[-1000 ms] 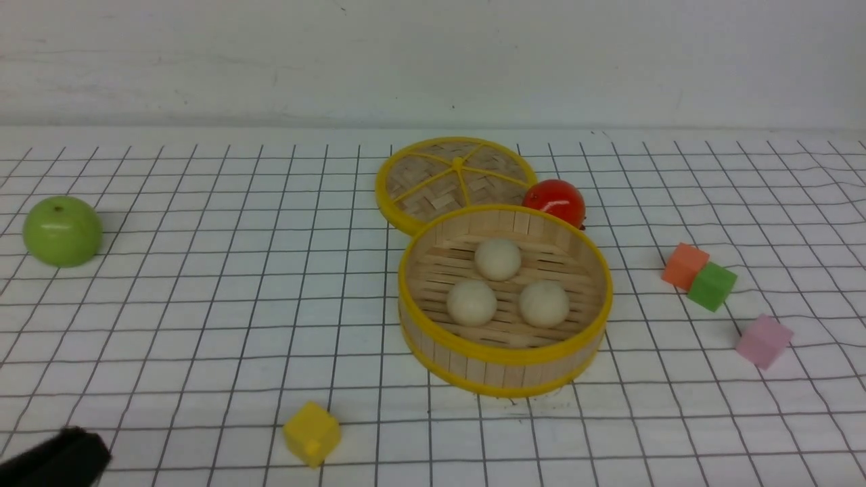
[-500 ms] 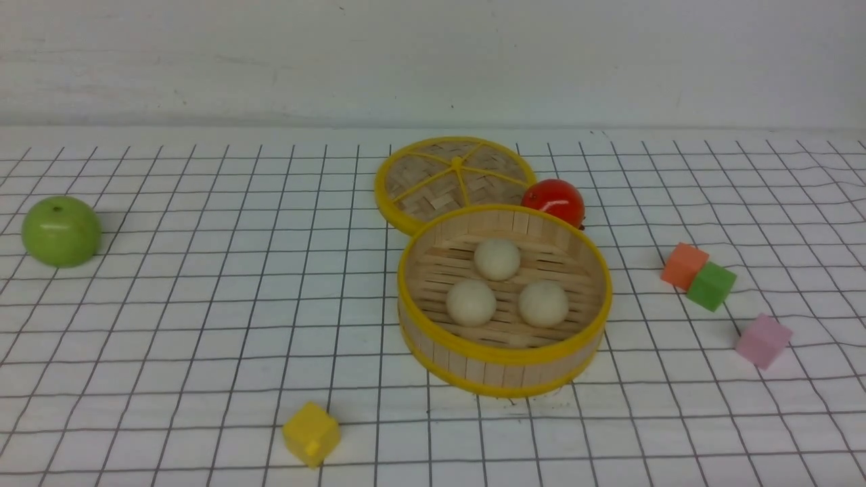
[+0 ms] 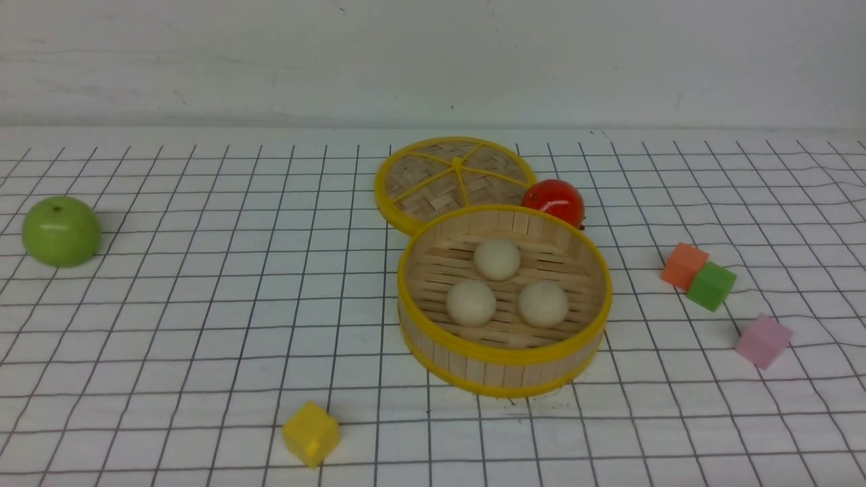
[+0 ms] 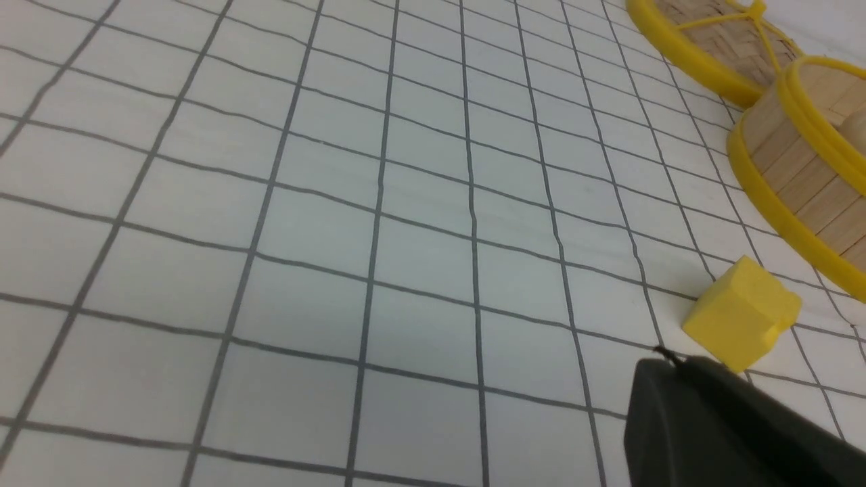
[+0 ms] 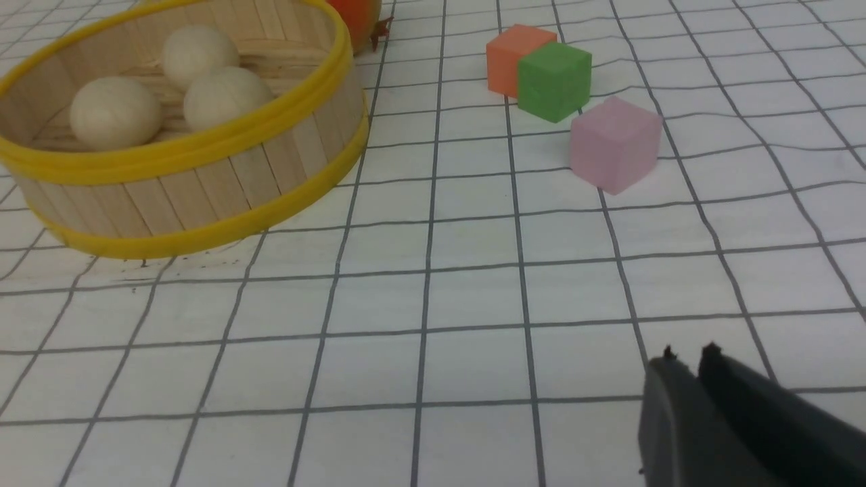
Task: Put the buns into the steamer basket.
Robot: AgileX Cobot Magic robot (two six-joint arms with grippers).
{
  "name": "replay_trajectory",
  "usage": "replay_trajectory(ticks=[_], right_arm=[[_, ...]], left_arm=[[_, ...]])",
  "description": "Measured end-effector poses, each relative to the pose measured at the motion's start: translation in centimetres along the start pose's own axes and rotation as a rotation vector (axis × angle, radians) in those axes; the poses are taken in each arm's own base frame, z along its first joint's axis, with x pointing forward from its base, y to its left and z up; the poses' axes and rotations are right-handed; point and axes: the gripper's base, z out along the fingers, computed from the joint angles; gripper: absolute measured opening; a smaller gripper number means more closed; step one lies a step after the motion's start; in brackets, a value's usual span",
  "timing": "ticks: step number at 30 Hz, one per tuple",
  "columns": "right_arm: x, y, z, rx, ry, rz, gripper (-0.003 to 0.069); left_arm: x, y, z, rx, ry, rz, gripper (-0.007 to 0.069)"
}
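Observation:
Three cream-white buns point(image 3: 497, 259) point(image 3: 471, 302) point(image 3: 543, 304) lie on the slatted floor of the round steamer basket point(image 3: 504, 355), which stands at the table's centre. The right wrist view shows the same buns point(image 5: 115, 111) point(image 5: 226, 95) inside the basket point(image 5: 203, 176). Neither arm appears in the front view. My left gripper point(image 4: 666, 365) is shut and empty, low over the table beside the yellow cube point(image 4: 741, 314), well short of the basket wall point(image 4: 805, 182). My right gripper point(image 5: 690, 358) has its fingers almost together with nothing between them, over bare cloth away from the basket.
The flat woven lid point(image 3: 453, 176) lies behind the basket, with a red tomato point(image 3: 555, 201) beside it. A green apple point(image 3: 61, 230) sits far left. A yellow cube point(image 3: 311, 433) lies front left. Orange point(image 3: 685, 265), green point(image 3: 710, 286) and pink point(image 3: 763, 341) cubes lie to the right.
The dark tip of my left gripper, at the lower left corner a second ago, has dropped out of the front view. The buns and basket have not moved.

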Motion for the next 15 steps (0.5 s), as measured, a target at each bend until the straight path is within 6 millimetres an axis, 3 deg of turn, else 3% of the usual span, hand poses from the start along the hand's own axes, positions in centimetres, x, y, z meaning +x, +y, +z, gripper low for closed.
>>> replay_trajectory(ticks=[15], right_arm=[[0.00, 0.00, 0.00, 0.000, 0.000, 0.000, 0.0069]], left_arm=[[0.00, 0.00, 0.00, 0.000, 0.000, 0.000, -0.0013]])
